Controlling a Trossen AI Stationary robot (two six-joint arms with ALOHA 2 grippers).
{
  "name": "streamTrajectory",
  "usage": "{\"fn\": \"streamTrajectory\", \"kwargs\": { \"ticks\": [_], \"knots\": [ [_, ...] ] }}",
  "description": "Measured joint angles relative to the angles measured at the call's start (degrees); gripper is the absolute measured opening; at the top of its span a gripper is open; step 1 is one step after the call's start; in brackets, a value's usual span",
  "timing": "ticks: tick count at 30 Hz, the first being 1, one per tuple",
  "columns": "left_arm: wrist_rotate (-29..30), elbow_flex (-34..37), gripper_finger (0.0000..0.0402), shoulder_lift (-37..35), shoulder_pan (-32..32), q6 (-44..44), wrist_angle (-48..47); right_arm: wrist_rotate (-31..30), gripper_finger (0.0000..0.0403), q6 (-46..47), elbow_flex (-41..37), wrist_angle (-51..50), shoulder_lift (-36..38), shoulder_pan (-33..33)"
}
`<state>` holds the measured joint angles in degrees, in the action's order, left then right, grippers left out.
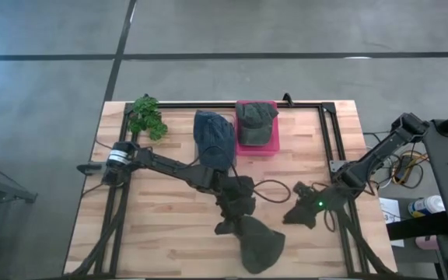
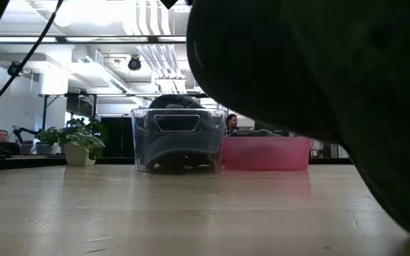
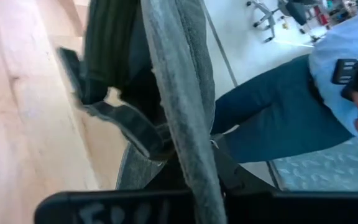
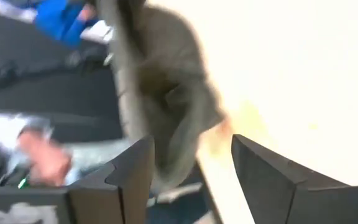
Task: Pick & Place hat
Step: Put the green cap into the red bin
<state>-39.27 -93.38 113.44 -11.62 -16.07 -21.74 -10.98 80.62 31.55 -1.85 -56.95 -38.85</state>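
Observation:
A dark grey-green hat (image 1: 260,246) hangs near the table's near edge, right of centre, and fills the upper right of the low view as a dark mass (image 2: 319,71). My left gripper (image 1: 229,227) is shut on it at its left end. My right gripper (image 1: 295,214) stands open a little to the hat's right; the hat (image 4: 166,106) shows blurred beyond its fingers, none of it between them. At the far edge a blue hat (image 1: 214,138) rests in a clear bin (image 2: 180,139), and a grey-green hat (image 1: 255,117) lies on top of a pink bin (image 1: 257,144). My left gripper pinches a folded rim of the hat's grey cloth (image 3: 188,155) between its two fingers. The fingers slant down from the table's far left. The hat hangs below and beyond them, slack; its strap (image 3: 123,121) dangles beside the rim. Whether its lower end touches the table I cannot tell.
A potted plant (image 1: 146,117) stands at the far left corner. A black frame (image 1: 329,132) runs round the tabletop. A person in jeans (image 3: 278,118) stands just beyond the near edge. Bare wood (image 1: 162,225) lies left of the held hat.

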Motion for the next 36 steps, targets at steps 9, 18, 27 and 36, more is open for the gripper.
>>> {"fn": "streamTrajectory", "kwargs": {
  "ticks": [9,18,27,36],
  "knots": [
    [-1.8,0.0,0.0008,-0.3,-0.1,-2.8,1.4,-8.6,0.0210,1.8,0.0,-4.8,-1.3,-2.6],
    [-1.7,0.0,0.0009,-0.7,-0.1,-9.6,7.4,-8.7,0.0210,1.8,0.0,-4.7,-5.0,-4.1],
    [-1.2,0.0,0.0009,-0.7,-0.2,-12.8,8.2,-8.7,0.0210,0.4,0.0,2.2,-9.7,-4.2],
    [-1.7,0.0,0.0009,-1.8,-2.0,-16.9,7.7,-8.5,0.0210,2.0,0.0,4.6,-12.9,-8.0]
  ]
}}
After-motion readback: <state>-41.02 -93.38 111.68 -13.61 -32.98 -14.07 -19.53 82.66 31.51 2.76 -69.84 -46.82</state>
